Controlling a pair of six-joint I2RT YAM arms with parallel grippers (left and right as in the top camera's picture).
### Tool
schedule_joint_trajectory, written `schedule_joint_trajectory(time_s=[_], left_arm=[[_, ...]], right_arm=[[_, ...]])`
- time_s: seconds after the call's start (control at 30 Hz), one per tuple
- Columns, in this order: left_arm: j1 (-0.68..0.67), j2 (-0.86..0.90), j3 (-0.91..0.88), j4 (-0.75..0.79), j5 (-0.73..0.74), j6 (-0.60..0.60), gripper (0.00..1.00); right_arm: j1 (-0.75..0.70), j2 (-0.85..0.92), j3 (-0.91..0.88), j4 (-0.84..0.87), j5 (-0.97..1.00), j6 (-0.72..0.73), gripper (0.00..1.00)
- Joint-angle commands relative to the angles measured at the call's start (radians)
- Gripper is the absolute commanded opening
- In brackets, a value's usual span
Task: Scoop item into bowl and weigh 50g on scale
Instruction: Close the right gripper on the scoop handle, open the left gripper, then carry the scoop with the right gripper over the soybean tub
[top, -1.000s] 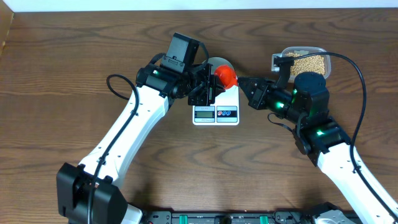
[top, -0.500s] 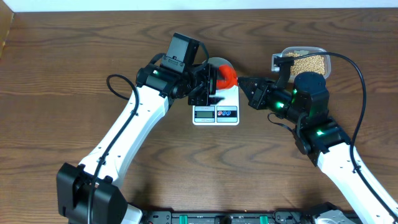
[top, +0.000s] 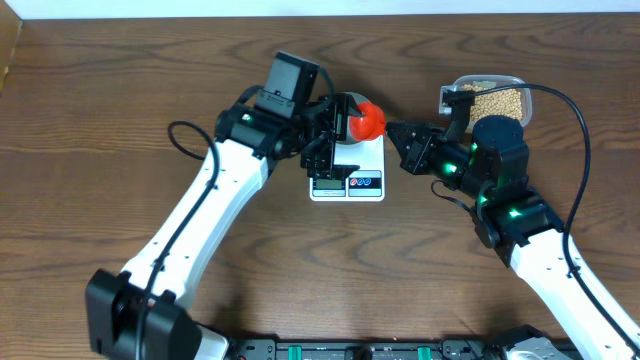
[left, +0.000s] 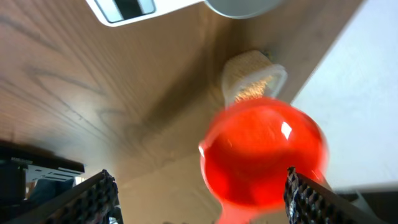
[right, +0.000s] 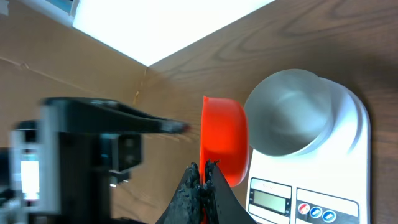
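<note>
The white scale lies mid-table with the pale bowl on its far end. In the right wrist view the bowl looks empty on the scale. A red scoop hangs beside the bowl. My right gripper is shut on its handle, and the thin red handle shows between the right gripper's closed fingers. My left gripper stands open around the scoop, fingers well apart. The tan beans fill a clear tub.
The clear tub sits at the back right, behind my right arm, and shows as a pale tub in the left wrist view. Both arms crowd the scale from either side. A cable loops off the right arm.
My left gripper has gone from shut to wide open, letting go of the red scoop. The scoop shifted slightly up and right, held by the right gripper, which stayed shut.
</note>
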Motion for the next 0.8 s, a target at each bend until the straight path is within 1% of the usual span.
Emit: schedule_joint_trajectory(time_s=[0.0, 0.13, 0.27, 0.43, 0.5, 0.57, 0.67, 0.7, 0.73, 0.77], left_arm=[[0.039, -0.074, -0.001, 0.004, -0.013, 0.079, 0.88], [0.088, -0.12, -0.001, 0.003, -0.013, 0.172, 0.88], [0.128, -0.147, -0.001, 0.003, -0.018, 0.305, 0.88], [0.145, -0.156, -0.001, 0.003, -0.135, 0.653, 0.88], [0.145, -0.156, -0.001, 0.0, -0.145, 0.811, 0.88], [0.145, -0.156, -0.001, -0.007, -0.145, 0.941, 0.89], [0.145, -0.156, -0.001, -0.027, -0.145, 1.081, 0.88], [0.145, -0.156, -0.001, -0.031, -0.145, 1.12, 0.84], [0.145, -0.156, -0.001, -0.032, -0.145, 1.15, 0.76], [0.145, -0.156, -0.001, -0.034, -0.145, 1.173, 0.73]], right_arm=[[-0.019, 0.003, 0.018, 0.0, 0.015, -0.041, 0.01], [-0.034, 0.001, 0.025, -0.002, 0.015, -0.062, 0.01], [-0.04, 0.001, 0.062, -0.047, 0.022, -0.097, 0.01], [-0.04, 0.001, 0.202, -0.269, 0.117, -0.207, 0.02], [-0.04, 0.001, 0.266, -0.364, 0.176, -0.247, 0.02], [-0.04, 0.001, 0.33, -0.45, 0.24, -0.284, 0.02], [-0.04, 0.001, 0.413, -0.554, 0.351, -0.314, 0.01], [-0.04, 0.001, 0.441, -0.588, 0.401, -0.322, 0.02], [-0.04, 0.001, 0.467, -0.623, 0.458, -0.325, 0.02], [-0.04, 0.001, 0.485, -0.647, 0.502, -0.33, 0.01]])
